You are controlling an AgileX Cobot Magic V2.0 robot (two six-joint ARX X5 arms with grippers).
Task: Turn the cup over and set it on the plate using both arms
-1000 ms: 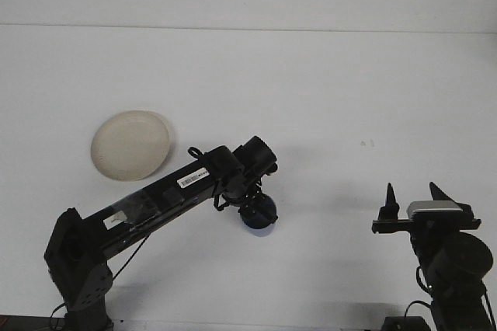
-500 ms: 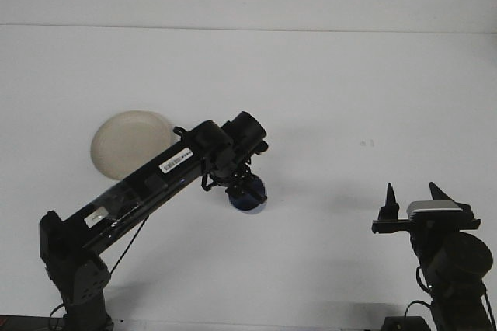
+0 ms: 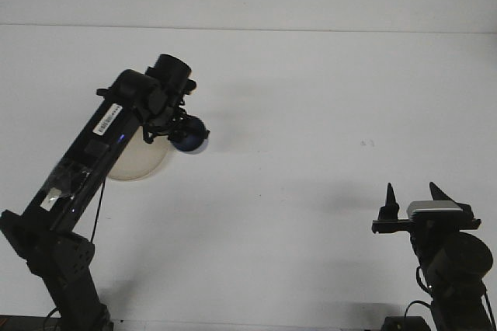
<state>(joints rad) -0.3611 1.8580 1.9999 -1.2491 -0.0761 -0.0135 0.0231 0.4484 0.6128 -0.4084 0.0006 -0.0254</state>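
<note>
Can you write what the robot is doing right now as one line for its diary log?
left gripper: shut on blue cup | cup: beside plate | right gripper: open, idle

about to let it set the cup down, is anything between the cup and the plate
Nothing visible stands in the way. The left gripper holds the blue cup just right of the plate, with only bare table around; the left arm covers part of the plate.
</note>
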